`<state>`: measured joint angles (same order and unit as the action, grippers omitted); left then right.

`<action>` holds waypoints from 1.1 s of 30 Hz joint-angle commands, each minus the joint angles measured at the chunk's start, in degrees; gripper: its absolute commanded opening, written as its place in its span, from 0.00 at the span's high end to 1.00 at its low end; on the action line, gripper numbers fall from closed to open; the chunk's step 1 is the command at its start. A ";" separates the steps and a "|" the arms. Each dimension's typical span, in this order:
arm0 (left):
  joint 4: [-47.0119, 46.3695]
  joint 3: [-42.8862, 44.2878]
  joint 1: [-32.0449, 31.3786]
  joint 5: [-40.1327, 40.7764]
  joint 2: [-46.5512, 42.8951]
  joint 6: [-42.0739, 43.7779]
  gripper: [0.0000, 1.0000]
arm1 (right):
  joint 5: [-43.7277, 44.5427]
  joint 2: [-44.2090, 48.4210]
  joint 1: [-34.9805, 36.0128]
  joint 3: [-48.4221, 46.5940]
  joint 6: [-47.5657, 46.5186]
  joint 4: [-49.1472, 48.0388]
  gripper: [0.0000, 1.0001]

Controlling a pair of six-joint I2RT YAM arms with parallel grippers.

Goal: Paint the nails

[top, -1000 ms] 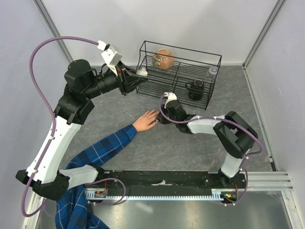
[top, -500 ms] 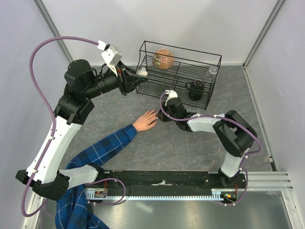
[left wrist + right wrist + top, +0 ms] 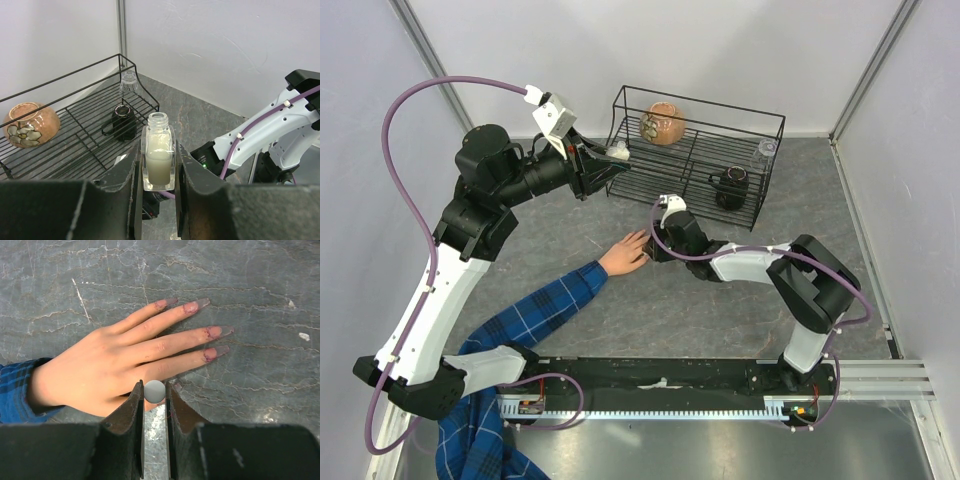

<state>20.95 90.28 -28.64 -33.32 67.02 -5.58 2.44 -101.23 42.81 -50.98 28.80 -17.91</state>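
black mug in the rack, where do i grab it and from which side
Probably the body of the black mug, from straight above, with one finger on either side. It stands upside down, base up, and the wire rack fences its sides; its small handle juts sideways, a poorer target.

Grey marble-look table (image 3: 570, 235) carries a black wire rack (image 3: 695, 150). Just in front of rack, a hand (image 3: 625, 255) w/ plaid sleeve (image 3: 540, 305) lies flat, nails (image 3: 225, 331) up on the top.
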 commanded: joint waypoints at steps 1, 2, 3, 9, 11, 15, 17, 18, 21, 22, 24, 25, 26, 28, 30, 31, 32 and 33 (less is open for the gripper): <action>-1.09 1.48 -0.19 -0.69 -0.67 1.98 0.98 | 1.95 3.32 0.00 1.41 0.56 0.07 1.00; -1.09 1.48 -0.18 -0.69 -0.84 1.89 0.98 | 2.04 3.32 0.00 1.58 0.56 0.16 1.00; -1.17 1.48 -0.27 -0.69 -0.84 1.98 0.98 | 2.13 3.32 -0.09 1.59 0.56 0.24 1.00; -1.09 1.30 -0.19 -0.78 -0.93 1.89 0.98 | 2.31 3.41 -0.09 1.59 0.56 0.33 1.00; -1.17 1.30 -0.19 -0.78 -0.84 1.89 0.98 | 1.43 3.23 -0.09 1.67 0.65 0.25 1.00; -1.18 1.39 -0.18 -0.78 -0.93 1.98 0.98 | 1.08 2.44 -0.18 1.50 0.91 0.24 1.00; -1.09 1.21 -0.18 -0.60 -1.10 2.07 0.98 | 1.08 2.53 0.00 1.76 0.91 0.25 1.00; -1.09 1.21 -0.18 -0.52 -1.11 2.16 0.98 | 0.90 2.44 0.00 1.76 0.82 0.16 1.00; -1.09 1.21 -0.18 -0.52 -1.11 2.07 0.98 | 0.64 2.09 0.00 1.59 0.91 0.16 1.00; -1.09 1.21 -0.18 -0.60 -1.02 2.07 0.98 | 0.73 2.00 0.00 1.50 0.91 0.07 1.00; -1.17 1.39 -0.18 -0.52 -0.93 2.07 0.98 | 0.73 1.74 0.00 1.50 0.82 0.07 1.00; -1.17 1.39 -0.27 -0.60 -0.93 2.07 0.98 | 0.73 1.74 0.00 1.50 0.82 -0.02 1.00; -1.09 1.39 -0.19 -0.52 -0.93 2.07 0.98 | 0.73 1.65 0.00 1.50 0.82 -0.02 1.00; -1.09 1.48 -0.18 -0.60 -0.84 2.07 0.98 | 0.55 1.48 0.00 1.24 0.82 -0.19 1.00; -1.09 1.39 -0.19 -0.69 -0.76 2.07 0.98 | 0.38 0.95 0.00 0.97 0.82 -0.11 1.00; -1.09 1.48 -0.18 -0.61 -0.75 2.07 0.98 | 0.29 0.77 0.00 0.97 1.00 -0.11 1.00; -1.17 1.56 -0.18 -0.69 -0.75 2.07 0.98 | 0.20 0.77 0.00 1.06 1.00 -0.11 1.00; -1.17 1.57 -0.18 -0.61 -0.75 2.07 0.98 | 0.29 0.86 -0.09 1.23 1.00 -0.37 1.00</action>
<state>20.95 90.28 -28.64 -33.32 67.02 -5.56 3.27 -100.01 42.76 -49.63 29.21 -16.88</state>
